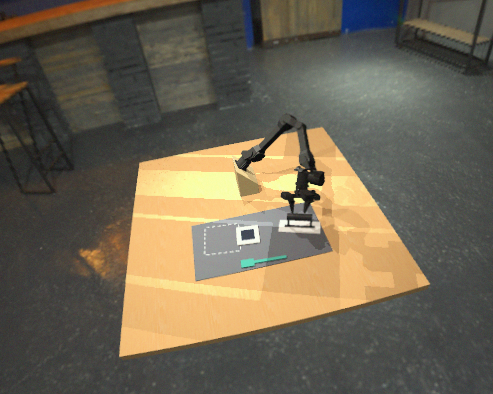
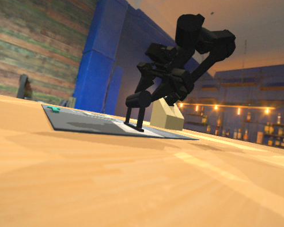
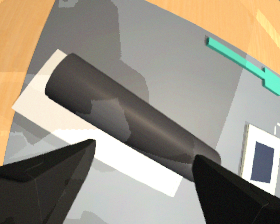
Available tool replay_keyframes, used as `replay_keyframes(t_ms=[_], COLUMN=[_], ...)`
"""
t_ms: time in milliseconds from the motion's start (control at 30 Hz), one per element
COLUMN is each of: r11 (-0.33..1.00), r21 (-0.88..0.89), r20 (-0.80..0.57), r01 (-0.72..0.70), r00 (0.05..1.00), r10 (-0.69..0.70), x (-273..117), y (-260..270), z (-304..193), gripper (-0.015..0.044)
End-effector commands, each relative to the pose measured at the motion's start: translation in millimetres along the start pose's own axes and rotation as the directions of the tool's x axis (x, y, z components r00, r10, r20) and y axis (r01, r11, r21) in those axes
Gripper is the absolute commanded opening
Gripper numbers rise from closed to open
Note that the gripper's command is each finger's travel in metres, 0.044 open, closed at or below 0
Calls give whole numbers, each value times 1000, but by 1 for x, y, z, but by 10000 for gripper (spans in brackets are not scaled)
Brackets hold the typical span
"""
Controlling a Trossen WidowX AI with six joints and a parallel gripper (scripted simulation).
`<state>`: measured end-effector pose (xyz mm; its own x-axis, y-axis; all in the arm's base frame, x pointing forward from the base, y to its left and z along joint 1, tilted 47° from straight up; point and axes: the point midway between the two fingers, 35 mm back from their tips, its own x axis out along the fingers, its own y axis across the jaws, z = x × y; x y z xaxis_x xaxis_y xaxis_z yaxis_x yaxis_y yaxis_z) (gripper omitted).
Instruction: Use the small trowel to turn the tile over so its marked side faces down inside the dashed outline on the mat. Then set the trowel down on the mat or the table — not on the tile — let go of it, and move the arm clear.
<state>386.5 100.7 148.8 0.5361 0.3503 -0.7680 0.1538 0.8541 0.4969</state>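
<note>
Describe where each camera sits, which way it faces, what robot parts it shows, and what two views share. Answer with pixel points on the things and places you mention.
Top: high over the table (image 1: 158, 317) (image 2: 105, 185) (image 3: 20, 25), facing down at a slant; arm (image 1: 278, 134) (image 2: 206, 67) and gripper (image 1: 299, 211) (image 2: 144, 94) (image 3: 145, 153) show.
Exterior: low, near table height, facing slightly upward; arm and gripper show.
Wrist: on the arm, facing down past the gripper's fingers.
Top and wrist share the black handle (image 1: 299, 217) (image 2: 138, 99) (image 3: 135, 115) and green tool (image 1: 248, 263) (image 2: 54, 109) (image 3: 272, 81).

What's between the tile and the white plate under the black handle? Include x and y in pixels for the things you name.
Only grey mat (image 1: 223, 267) (image 2: 76, 125) (image 3: 180, 90) shows between the tile (image 1: 248, 234) (image 2: 98, 115) (image 3: 262, 162) and the white plate (image 1: 303, 230) (image 2: 150, 132) (image 3: 150, 172); the top view shows that stretch.
</note>
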Motion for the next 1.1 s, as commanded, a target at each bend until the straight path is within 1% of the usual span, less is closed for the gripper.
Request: replay_keyframes(t_ms=[0, 300, 600, 967, 1067], r11=[990, 906, 744, 475, 457], r21=[-139, -413, -641, -819, -826], r20=[41, 130, 223, 334, 340], r01=[23, 90, 189, 323, 331], r00=[999, 991, 973, 941, 938], r10=[-17, -39, -55, -65, -65], x=[1, 2, 2, -2, -2], y=[-2, -4, -6, -10, -10], z=[-3, -8, -13, -20, -21], gripper=[300, 300, 300, 300, 300])
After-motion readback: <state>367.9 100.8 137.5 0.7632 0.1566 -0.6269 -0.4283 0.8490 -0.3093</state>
